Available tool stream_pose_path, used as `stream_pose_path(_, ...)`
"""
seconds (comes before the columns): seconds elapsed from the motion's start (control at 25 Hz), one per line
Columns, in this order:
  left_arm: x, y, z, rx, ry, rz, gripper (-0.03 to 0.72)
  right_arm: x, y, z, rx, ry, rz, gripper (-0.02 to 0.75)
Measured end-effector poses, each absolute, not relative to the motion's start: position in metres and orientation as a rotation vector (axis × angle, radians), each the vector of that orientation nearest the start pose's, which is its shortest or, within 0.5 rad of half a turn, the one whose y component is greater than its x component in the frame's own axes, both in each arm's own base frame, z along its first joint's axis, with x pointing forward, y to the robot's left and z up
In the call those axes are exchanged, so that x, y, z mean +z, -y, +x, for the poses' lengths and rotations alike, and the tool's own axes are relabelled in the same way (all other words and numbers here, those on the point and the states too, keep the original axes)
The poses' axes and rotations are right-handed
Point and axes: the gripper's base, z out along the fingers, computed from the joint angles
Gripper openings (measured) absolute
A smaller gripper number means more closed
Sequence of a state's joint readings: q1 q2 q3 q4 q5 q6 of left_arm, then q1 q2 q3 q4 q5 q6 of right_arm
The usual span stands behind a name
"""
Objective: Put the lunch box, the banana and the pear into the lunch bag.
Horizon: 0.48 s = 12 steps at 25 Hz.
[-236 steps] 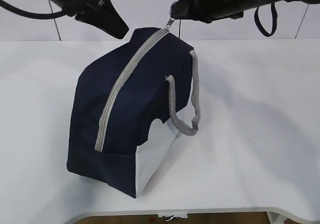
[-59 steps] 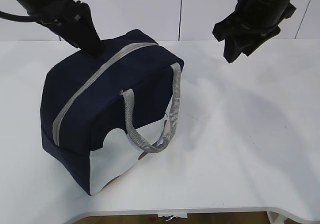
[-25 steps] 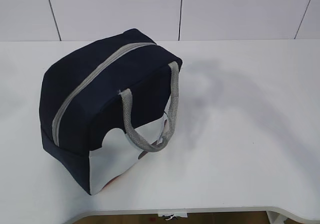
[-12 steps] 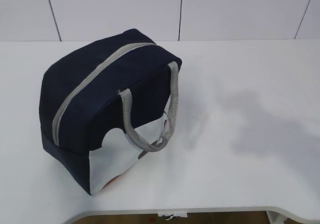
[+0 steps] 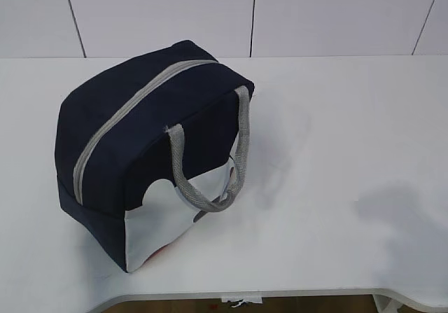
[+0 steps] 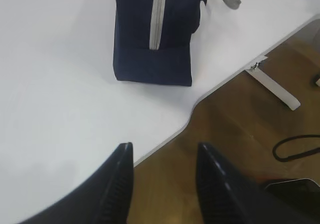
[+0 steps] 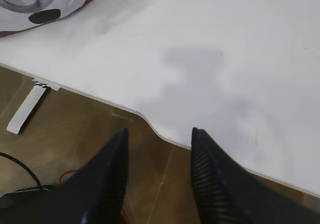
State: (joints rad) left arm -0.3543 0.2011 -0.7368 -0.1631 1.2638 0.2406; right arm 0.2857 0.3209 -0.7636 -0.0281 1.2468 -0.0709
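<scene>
You have one navy lunch bag (image 5: 147,152) on one white table (image 5: 336,131). The bag has one grey zipper (image 5: 126,117) along its top and one grey webbing handle (image 5: 210,159) in view. Two grippers appear, the left gripper (image 6: 162,159) and the right gripper (image 7: 159,144), each with two dark fingers.

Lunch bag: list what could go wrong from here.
1. The lunch bag sits close to the front edge of the table; a nudge might tip it off.
2. Its zipper looks fully shut, so nothing inside can be checked: the food is not visible.
3. The left gripper and right gripper hang open past the table edge; swinging back in, either could catch the handle.
</scene>
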Motion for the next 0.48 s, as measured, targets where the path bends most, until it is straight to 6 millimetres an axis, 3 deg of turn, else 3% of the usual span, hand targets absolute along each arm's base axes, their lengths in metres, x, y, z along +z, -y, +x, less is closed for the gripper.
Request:
stream_pose_path(0.28, 0.3, 0.006, -0.024, -0.277, -2.022, 0.627, 0.316, 0.303, 0.003, -0.002, 0.09, -2.122, -0.379, 0.316)
stream_pose_path(0.48, 0.283, 0.008, -0.017, -0.284, -2.035, 0.61, 0.308, 0.279, 0.004, -0.005, 0.093, -2.096, -0.375, 0.316)
